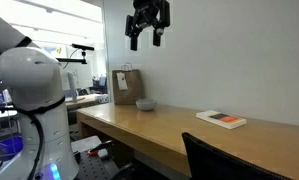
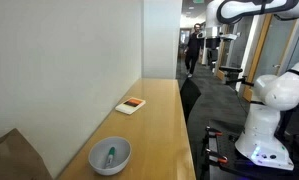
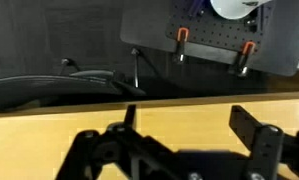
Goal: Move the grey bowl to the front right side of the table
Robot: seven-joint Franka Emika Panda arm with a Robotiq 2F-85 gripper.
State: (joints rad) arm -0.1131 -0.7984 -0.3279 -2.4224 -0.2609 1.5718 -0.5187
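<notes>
Wrist view: my hand (image 3: 185,120) reaches in from the bottom edge. Its two dark fingers (image 3: 251,128) are spread wide, with a strip of the light wooden tabletop (image 3: 49,125) showing between them. They grip nothing and touch nothing.

In an exterior view my hand (image 1: 149,24) hangs high in front of the white wall, well above the tabletop (image 1: 169,131), fingers pointing down and wide apart. The grey bowl (image 1: 146,103) sits on the wood below me, toward the far end of the counter. It is just beside the brown paper bag (image 1: 126,86), which stands upright against the wall. Whether bowl and bag touch, I cannot tell. A flat book (image 1: 221,119) with an orange patch on its cover lies well apart from them, farther along the tabletop.

In an exterior view from the opposite end, the grey bowl (image 2: 110,155) is in the foreground with what looks like a green marker lying inside it.
</notes>
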